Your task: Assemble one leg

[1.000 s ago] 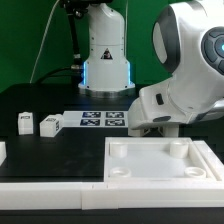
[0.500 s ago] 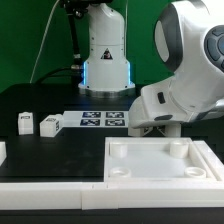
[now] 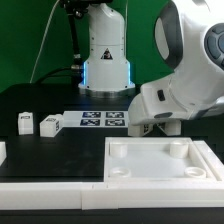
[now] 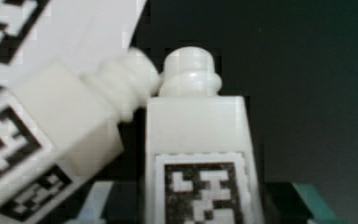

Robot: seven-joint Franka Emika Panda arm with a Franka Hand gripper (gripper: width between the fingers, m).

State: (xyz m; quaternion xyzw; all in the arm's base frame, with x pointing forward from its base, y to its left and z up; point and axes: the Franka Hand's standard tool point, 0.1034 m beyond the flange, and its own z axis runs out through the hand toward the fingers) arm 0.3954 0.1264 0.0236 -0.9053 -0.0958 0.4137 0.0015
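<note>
A black table spreads under a green backdrop, and the arm's white base stands at the far middle. The marker board lies flat at the centre. Left of it an outer leg and an inner leg lie on their sides, near each other but apart. The white square tabletop, with round sockets in its corners, lies near and to the right, and a white strip runs along the near edge. The arm bends down at the exterior view's right, its bulky links low just beyond the tabletop. In the wrist view the leg lies on its side, peg pointing away and tag showing, close before the hand, between dark fingers. A tilted leg sits just beside it. The hand grips the leg. In the exterior view the arm partly hides both, and a white part is cut off at the left edge.
</note>
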